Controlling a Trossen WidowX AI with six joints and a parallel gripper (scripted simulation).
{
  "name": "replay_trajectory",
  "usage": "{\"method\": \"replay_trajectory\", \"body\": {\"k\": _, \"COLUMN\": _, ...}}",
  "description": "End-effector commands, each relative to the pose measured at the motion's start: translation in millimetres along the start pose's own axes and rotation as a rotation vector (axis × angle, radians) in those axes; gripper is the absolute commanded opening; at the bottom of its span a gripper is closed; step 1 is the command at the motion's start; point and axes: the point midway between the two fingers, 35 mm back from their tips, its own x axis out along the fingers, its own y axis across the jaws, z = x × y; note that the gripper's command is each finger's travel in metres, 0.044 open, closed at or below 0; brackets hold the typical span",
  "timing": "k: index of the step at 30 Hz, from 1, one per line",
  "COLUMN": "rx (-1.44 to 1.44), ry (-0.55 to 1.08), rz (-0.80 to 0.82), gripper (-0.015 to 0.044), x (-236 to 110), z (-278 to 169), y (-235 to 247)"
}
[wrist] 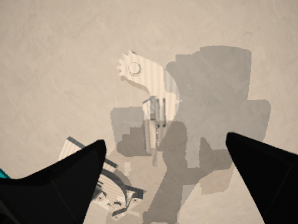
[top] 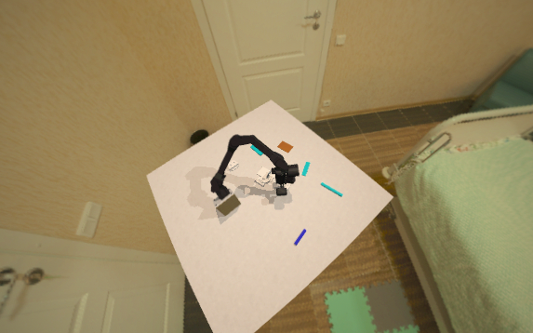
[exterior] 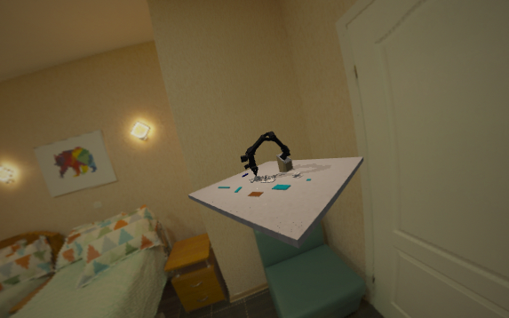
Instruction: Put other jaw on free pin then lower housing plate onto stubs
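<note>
My gripper (wrist: 166, 142) (exterior: 256, 174) is open and empty, pointing down above the table. In the wrist view a loose white jaw (wrist: 149, 76) lies ahead of the gap between the fingers, its gear teeth and round hole at the upper left. Its lower part runs down into the gap and is partly in shadow. The white base assembly (wrist: 112, 189) (top: 263, 175) (exterior: 266, 179) is at the lower left of the wrist view, partly hidden by the left finger. Its pins and the fitted jaw are too small to tell. A separate white part (top: 233, 166) (exterior: 297, 175) lies farther off, perhaps the housing plate.
Around the parts lie an orange piece (top: 285, 146) (exterior: 256, 194), a short cyan piece (top: 306, 168), a long cyan strip (top: 331, 189), a wider cyan piece (top: 257, 150) (exterior: 281, 186) and a blue strip (top: 299, 236). A brown-grey block (top: 228, 205) (exterior: 285, 163) stands by the arm's base.
</note>
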Motion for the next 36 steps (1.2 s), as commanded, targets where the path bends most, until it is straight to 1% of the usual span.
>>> {"method": "replay_trajectory", "body": {"k": 1, "rx": 0.004, "ry": 0.001, "rz": 0.001, "gripper": 0.0440, "x": 4.9, "z": 0.2, "y": 0.2}}
{"method": "replay_trajectory", "body": {"k": 28, "rx": 0.009, "ry": 0.001, "rz": 0.005, "gripper": 0.0440, "x": 48.6, "z": 1.8, "y": 1.6}}
{"method": "replay_trajectory", "body": {"k": 36, "rx": 0.009, "ry": 0.001, "rz": 0.006, "gripper": 0.0440, "x": 50.9, "z": 1.7, "y": 1.6}}
